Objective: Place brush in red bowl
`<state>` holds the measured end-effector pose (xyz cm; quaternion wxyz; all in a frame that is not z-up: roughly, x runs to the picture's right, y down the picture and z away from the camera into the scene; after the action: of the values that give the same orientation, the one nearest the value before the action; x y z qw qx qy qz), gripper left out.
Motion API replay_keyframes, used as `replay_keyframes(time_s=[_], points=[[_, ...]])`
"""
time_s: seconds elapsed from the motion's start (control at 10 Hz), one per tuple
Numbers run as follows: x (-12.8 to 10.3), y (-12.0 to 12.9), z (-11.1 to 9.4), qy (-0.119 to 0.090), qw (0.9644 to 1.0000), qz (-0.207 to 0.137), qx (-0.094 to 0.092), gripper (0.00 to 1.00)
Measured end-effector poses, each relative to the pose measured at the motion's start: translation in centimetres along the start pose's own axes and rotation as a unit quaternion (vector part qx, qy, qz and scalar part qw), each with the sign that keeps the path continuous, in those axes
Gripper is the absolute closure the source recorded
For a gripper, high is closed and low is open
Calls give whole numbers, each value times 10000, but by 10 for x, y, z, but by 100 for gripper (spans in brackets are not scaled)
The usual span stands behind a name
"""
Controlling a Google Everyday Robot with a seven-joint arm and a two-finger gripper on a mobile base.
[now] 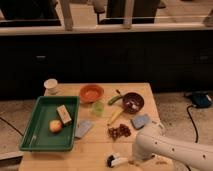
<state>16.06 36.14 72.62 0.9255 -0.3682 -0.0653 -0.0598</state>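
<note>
Spreading across the view, the wooden table [98, 146] is carrying everything. The white arm [172, 150] is reaching in from the lower right, over the table's near edge. The green tray [34, 125] is sitting at the left, holding an apple [55, 126]. The red bowl [91, 93] is standing near the far edge, well apart from the arm. The gripper [125, 161] is hanging low at the arm's tip; whether it is gripping anything cannot be told. The brush [113, 160], seemingly the small white-and-dark shape, is lying just beside it at the near edge.
</note>
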Motion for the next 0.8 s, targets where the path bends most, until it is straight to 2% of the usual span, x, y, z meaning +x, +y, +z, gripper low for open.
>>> replay_keyframes(time_s=[0.3,0.8], points=[[1,-2,-12,-6,10000,11,73,100],[8,-13,-39,-210,9995,160,185,100]])
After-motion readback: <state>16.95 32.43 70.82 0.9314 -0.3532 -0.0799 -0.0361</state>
